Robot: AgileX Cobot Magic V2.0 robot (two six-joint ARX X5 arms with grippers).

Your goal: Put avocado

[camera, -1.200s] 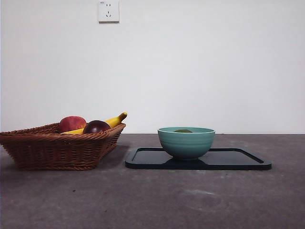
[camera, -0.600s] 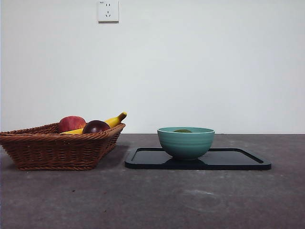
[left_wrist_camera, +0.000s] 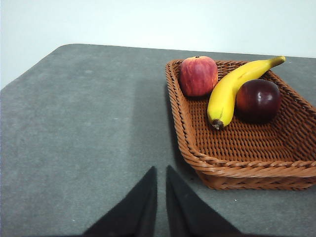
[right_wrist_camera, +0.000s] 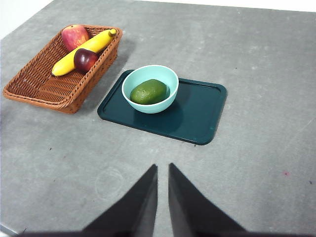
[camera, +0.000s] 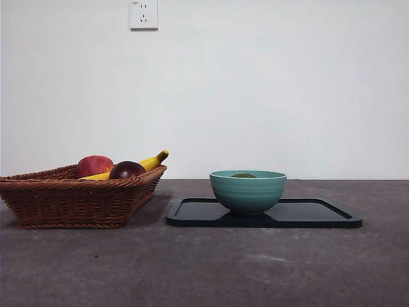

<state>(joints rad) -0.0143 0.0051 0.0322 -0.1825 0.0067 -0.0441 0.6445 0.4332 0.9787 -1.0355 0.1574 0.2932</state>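
The olive-green avocado (right_wrist_camera: 148, 91) lies inside the teal bowl (right_wrist_camera: 149, 89), which stands on the dark tray (right_wrist_camera: 197, 116). In the front view only the avocado's top (camera: 243, 175) shows above the bowl's rim (camera: 248, 190). My right gripper (right_wrist_camera: 162, 170) is shut and empty, high above the table, well back from the tray. My left gripper (left_wrist_camera: 161, 173) is shut and empty, above bare table beside the wicker basket (left_wrist_camera: 237, 165). Neither arm shows in the front view.
The wicker basket (camera: 77, 198) stands left of the tray (camera: 307, 217) and holds a red apple (left_wrist_camera: 198, 75), a banana (left_wrist_camera: 232, 89) and a dark maroon fruit (left_wrist_camera: 258, 99). A wall socket (camera: 143, 14) is on the back wall.
None of the things has moved; the front view has only shifted by a few pixels.
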